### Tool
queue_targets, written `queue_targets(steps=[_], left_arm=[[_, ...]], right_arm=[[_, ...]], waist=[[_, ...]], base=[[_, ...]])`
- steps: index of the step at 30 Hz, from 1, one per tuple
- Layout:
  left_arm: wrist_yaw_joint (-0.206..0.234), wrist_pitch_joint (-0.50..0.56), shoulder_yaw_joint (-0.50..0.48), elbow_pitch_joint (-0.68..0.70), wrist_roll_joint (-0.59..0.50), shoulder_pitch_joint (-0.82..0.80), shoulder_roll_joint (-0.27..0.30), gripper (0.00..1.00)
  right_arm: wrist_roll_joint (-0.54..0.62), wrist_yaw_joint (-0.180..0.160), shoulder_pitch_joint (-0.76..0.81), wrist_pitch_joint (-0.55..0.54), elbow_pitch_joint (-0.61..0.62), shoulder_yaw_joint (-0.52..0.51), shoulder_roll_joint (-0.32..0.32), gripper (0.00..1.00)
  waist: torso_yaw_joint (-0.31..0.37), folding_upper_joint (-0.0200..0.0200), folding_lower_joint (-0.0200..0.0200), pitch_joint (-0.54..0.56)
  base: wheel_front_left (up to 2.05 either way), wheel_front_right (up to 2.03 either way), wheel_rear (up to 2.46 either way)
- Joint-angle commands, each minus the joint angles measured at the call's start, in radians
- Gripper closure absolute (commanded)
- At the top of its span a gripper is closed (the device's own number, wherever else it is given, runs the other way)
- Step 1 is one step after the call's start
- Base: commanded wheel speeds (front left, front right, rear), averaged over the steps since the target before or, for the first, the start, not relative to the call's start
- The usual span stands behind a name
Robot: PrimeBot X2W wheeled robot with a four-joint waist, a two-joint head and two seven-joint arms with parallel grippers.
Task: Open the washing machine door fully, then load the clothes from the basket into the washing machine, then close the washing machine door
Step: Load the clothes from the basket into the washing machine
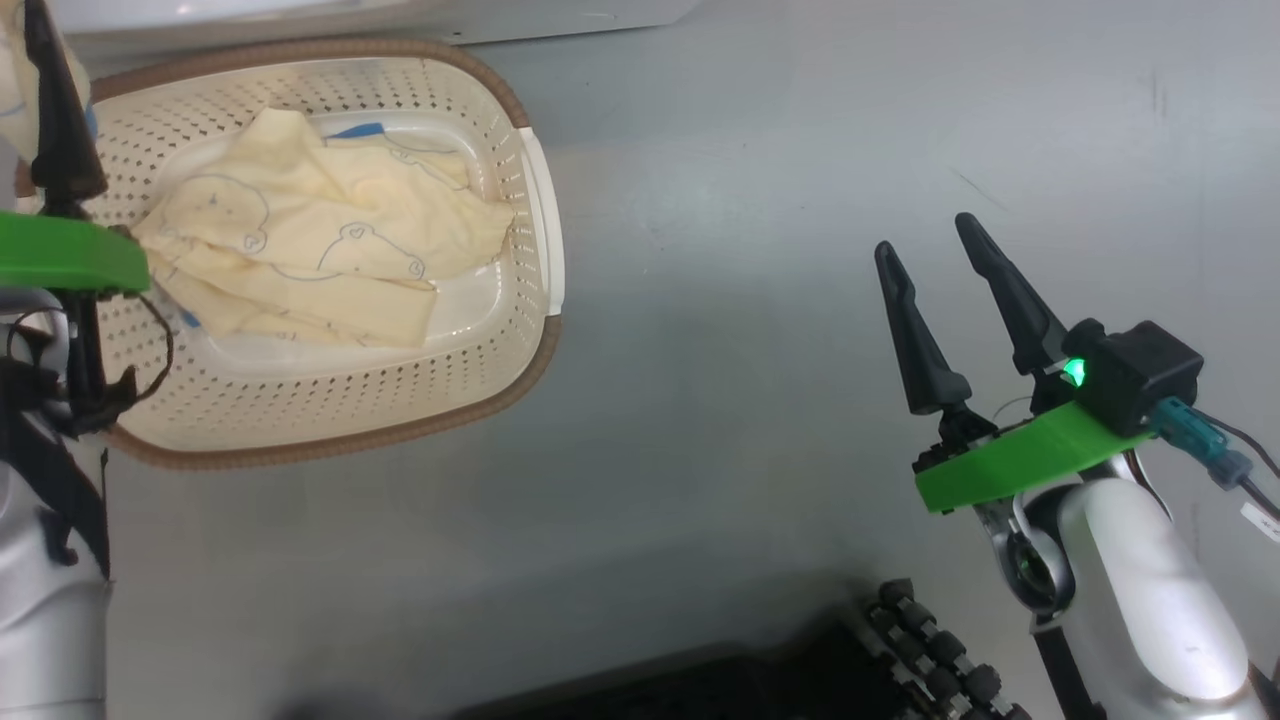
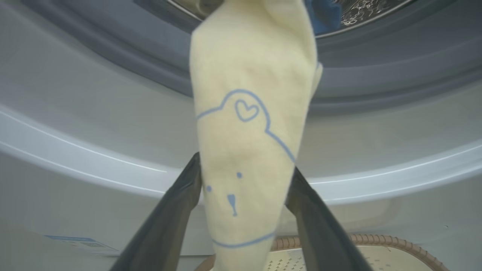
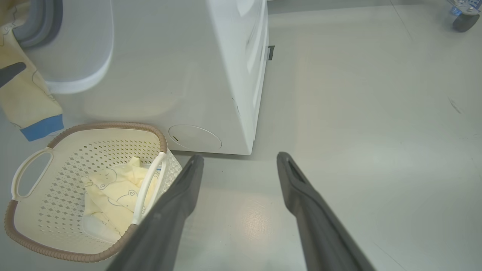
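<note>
Though its print is unreadable, label (image 2: pixel 83 244) low on washing machine (image 2: pixel 75 113)

Pale-yellow garment (image 2: pixel 248 75) w/ blue bear outline hangs out of drum (image 2: pixel 369 9) mouth, over grey gasket (image 2: pixel 376 75), down washing machine (image 2: pixel 94 124) front. Left gripper (image 2: pixel 246 163) fingers spread wide either side of garment's lower part, cloth btwn them. Blue trim (image 2: pixel 325 15) upper right of garment. Basket (image 2: pixel 395 242) rim lower right of it, energy label (image 2: pixel 79 242) lower left.

Dark tapered fingers (image 1: pixel 915 335), green bracket (image 1: pixel 1020 455)
</note>
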State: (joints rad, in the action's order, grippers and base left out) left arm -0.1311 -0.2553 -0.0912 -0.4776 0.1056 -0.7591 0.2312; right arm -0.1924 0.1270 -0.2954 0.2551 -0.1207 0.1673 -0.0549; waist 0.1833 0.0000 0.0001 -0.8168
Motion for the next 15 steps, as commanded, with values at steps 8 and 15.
queue_targets(steps=[8,15], left_arm=[[0.001,-0.006,-0.004,0.04,-0.017,-0.011,0.039,1.0],[0.001,-0.006,0.018,0.08,-0.016,0.022,0.025,1.0]], right_arm=[[0.004,0.004,0.002,0.007,0.026,0.025,-0.009,0.0],[0.003,0.004,0.004,0.007,0.021,0.024,-0.006,0.0]], waist=[[0.002,0.0,-0.0001,-0.004],[-0.004,0.0,-0.0001,0.009]], base=[[0.0,0.0,0.0],[0.0,0.0,0.0]])
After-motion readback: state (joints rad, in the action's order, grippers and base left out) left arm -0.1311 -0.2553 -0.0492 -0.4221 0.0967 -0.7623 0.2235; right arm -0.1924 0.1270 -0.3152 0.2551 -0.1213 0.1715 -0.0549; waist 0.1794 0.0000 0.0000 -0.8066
